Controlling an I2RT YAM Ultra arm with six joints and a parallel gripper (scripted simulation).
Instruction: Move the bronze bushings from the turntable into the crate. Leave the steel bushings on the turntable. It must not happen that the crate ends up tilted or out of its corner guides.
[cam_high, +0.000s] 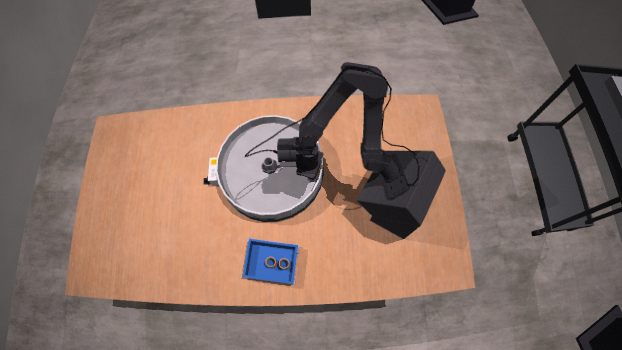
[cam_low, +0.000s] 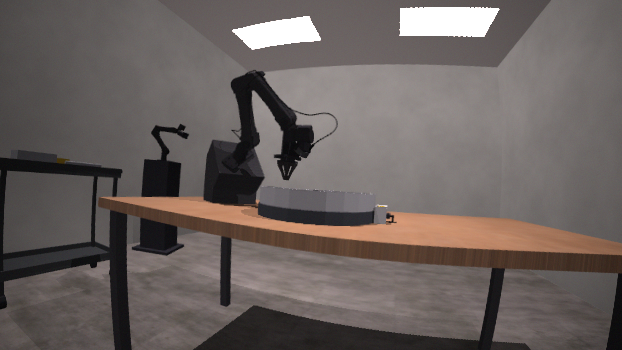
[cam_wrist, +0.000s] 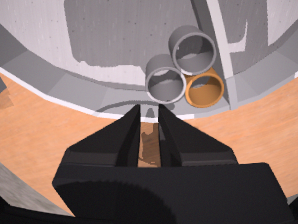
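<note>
Black parallel gripper (cam_wrist: 150, 113) hung above the round grey turntable (cam_high: 235, 140), near its rim, fingers nearly closed and holding nothing. One bronze bushing (cam_wrist: 204, 90) stood touching two steel bushings (cam_wrist: 165, 84) on the tray. Two bronze rings (cam_high: 277, 262) lay in the blue crate (cam_high: 254, 250).

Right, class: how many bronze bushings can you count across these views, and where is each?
3. Two lie side by side in the blue crate: one, the other. The third stands on the turntable, touching two steel bushings. Others could be hidden under the arm.
</note>
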